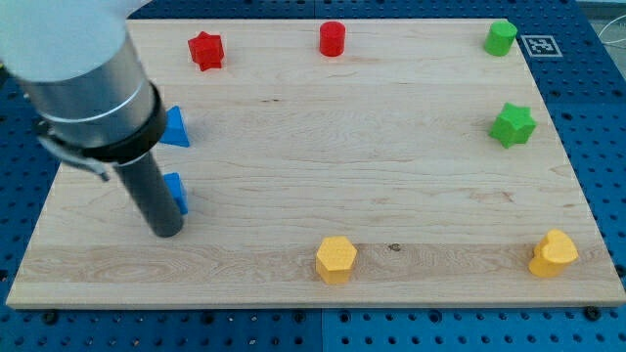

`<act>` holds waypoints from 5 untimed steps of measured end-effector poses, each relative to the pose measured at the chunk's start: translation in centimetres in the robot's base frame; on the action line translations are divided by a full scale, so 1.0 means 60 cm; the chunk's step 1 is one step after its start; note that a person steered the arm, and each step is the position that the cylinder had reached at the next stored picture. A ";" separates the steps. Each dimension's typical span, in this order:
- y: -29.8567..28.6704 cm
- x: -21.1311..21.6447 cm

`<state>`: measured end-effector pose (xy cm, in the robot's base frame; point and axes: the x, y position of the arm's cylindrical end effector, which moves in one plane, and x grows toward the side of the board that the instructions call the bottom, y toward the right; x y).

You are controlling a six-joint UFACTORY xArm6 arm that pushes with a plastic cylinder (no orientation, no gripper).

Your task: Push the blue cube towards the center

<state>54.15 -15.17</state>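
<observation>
Camera view: wooden board [293,147] on blue pegboard [606,117]. My tip [166,233] sits at approx 8 o'clock of the board, touching or just beside the blue cube [177,193], which is right of the rod & partly hidden by it. No pincer on this rig, just the dark rod, so nothing to open or close.

Blue cube is near the board's left edge, 9 o'clock from board ctr, well apart from ctr. Blue triangular block [176,128] at 12 o'clock of the cube, near it, also partly behind the arm.

Others: red star [205,50] at 11 o'clock, red cylinder [333,38] at 12, green block [501,37] at 1 (shape unclear), green star [513,125] at 3, yellow hexagon [335,259] at 6, yellow heart [554,254] at 4. Fiducial tag [541,45] just right of green block.
</observation>
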 end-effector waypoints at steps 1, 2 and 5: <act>0.003 -0.018; -0.062 -0.003; 0.023 -0.098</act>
<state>48.28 -13.80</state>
